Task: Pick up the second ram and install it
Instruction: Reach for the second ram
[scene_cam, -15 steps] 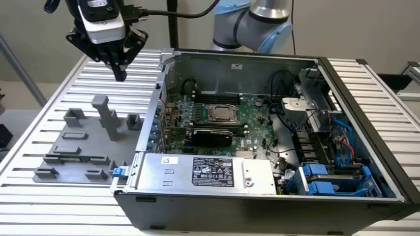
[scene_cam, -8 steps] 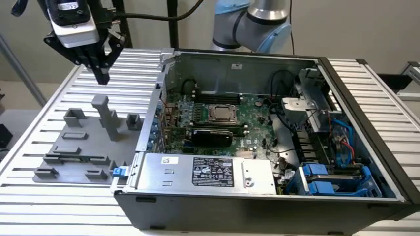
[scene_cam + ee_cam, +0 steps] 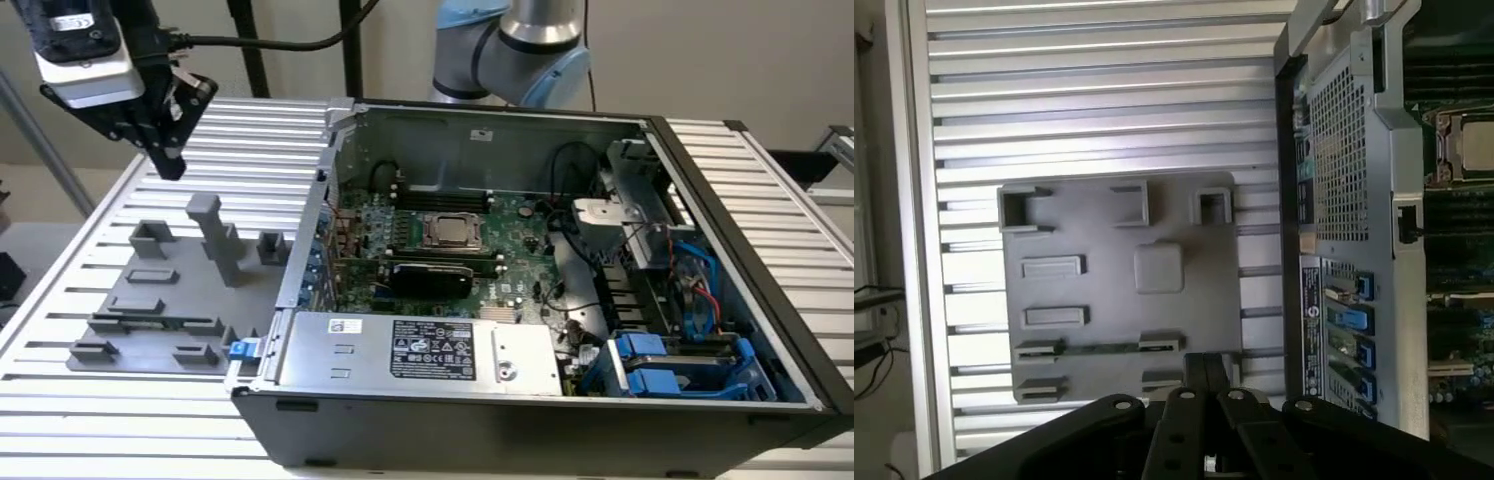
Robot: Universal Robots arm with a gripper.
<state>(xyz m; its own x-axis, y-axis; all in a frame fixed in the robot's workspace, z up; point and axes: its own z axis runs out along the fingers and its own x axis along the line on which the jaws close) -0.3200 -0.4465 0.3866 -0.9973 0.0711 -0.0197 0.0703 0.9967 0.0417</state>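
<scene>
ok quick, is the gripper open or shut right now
gripper: closed, holding nothing; the ram stick sits in the grey fixture block.

The second RAM stick (image 3: 1101, 348) is a thin green strip standing on its long edge. It sits in the slots of the grey fixture plate (image 3: 1119, 225), toward the plate's near edge, on the exterior view's left.

Looks like a robotics lab or an assembly test cell, not a home or an office. Shows in the ribbed aluminium table (image 3: 80, 420), bare metal slats all over. Carries an opened computer case (image 3: 534, 430) lying on its side, motherboard (image 3: 514, 225) exposed, beside a grey fixture plate (image 3: 194, 305) with moulded holder blocks. Has a blue-jointed industrial arm (image 3: 527, 45) behind the case, black cabling (image 3: 267, 43) and a plain beige wall (image 3: 747, 60).
</scene>
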